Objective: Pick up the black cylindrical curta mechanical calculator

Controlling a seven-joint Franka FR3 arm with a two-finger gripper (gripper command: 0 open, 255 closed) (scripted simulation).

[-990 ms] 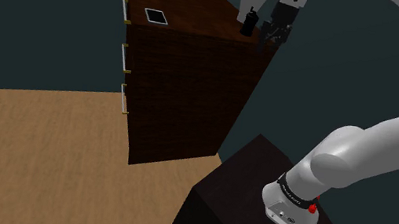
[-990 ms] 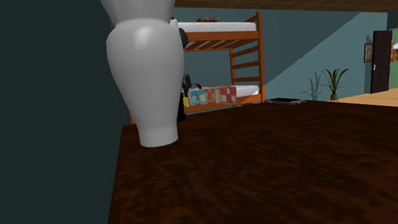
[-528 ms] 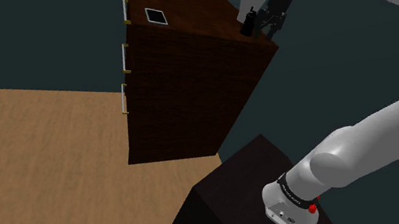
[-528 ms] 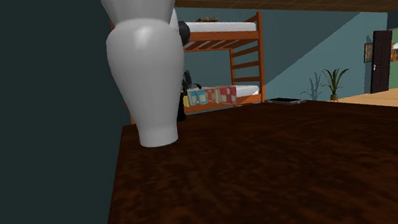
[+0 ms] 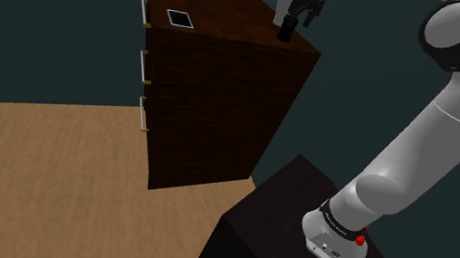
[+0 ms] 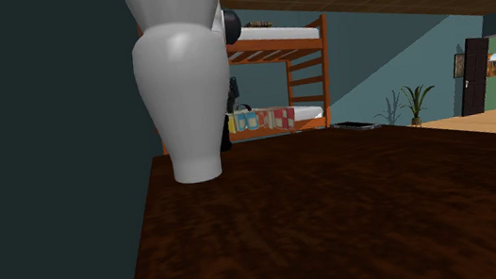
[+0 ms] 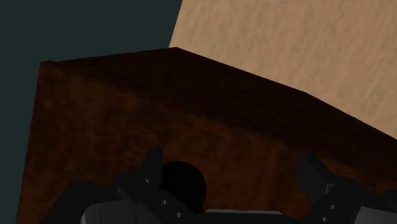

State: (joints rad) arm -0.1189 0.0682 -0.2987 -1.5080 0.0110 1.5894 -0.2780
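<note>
Calculator (image 5: 285,30), black and round, is sitting on top of the brown dresser (image 5: 224,18), near its corner, just under the gripper (image 5: 301,11). The fingers (image 7: 153,168) are standing wide apart and holding nothing. It is showing between them, right beside one finger and well apart from the other.

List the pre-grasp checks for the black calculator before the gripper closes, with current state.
1. Open gripper: ok, fingers stand apart in the wrist view.
2. Black calculator between the fingers: ok.
3. Centring: not ok, calculator sits close against one finger.
4. Upright on dresser top: ok in the shoulder view.
5. Fingers low enough around it: cannot tell.
6. Neighbours: not ok, tall white vase stands close beside the calculator.
</note>
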